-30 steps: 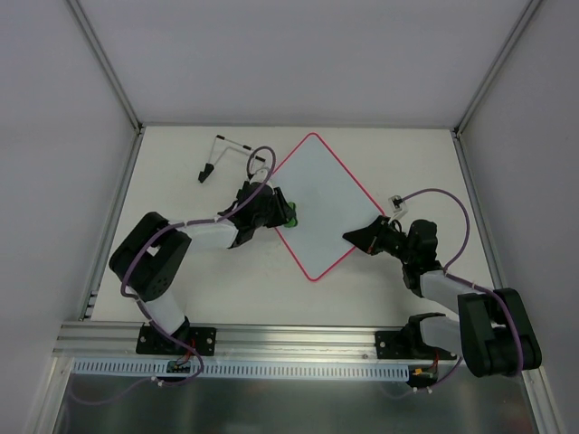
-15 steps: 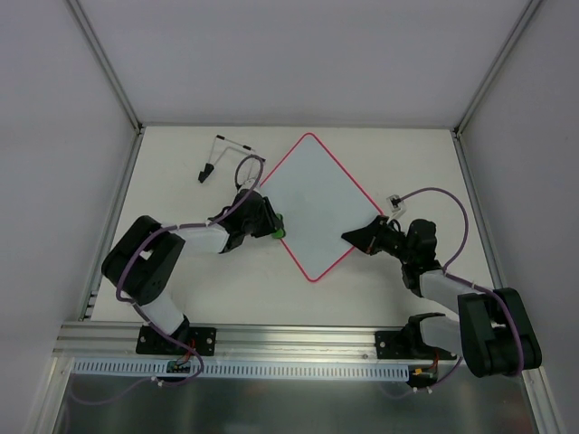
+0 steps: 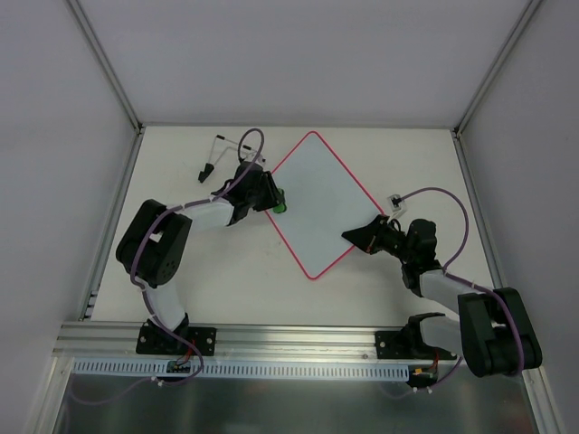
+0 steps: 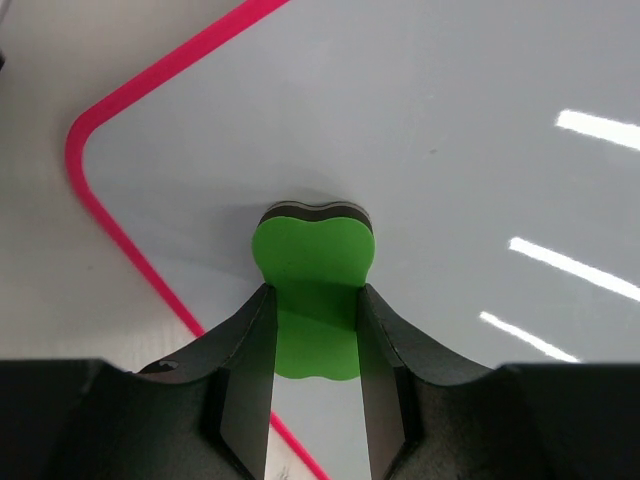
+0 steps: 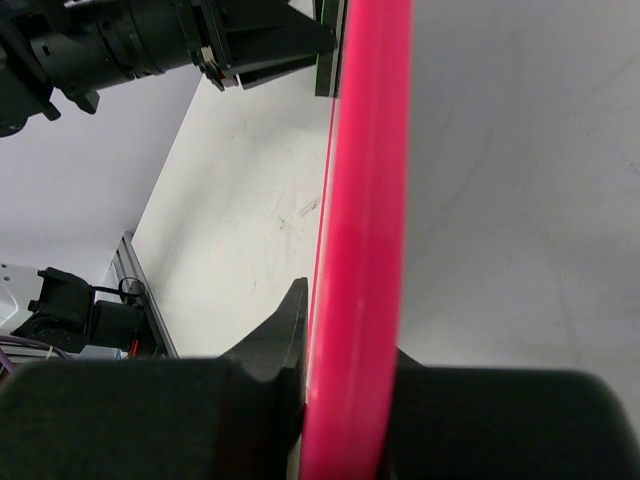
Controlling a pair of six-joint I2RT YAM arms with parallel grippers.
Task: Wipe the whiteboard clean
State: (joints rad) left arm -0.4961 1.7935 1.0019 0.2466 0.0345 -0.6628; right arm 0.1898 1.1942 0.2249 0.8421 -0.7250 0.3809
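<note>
The whiteboard lies flat like a diamond in mid-table, white with a pink-red rim and no drawing that I can see. My left gripper is shut on the green eraser and presses it on the board's left corner. In the left wrist view the eraser sits between the fingers on the white surface. My right gripper is shut on the board's right rim, which fills the right wrist view as a pink bar.
A black-footed wire stand stands at the back left, just behind the left arm. Grey walls enclose the table on three sides. A metal rail runs along the near edge.
My left gripper has slid the eraser from the board's lower-left edge up toward its left corner. The right gripper and the board have stayed put.
</note>
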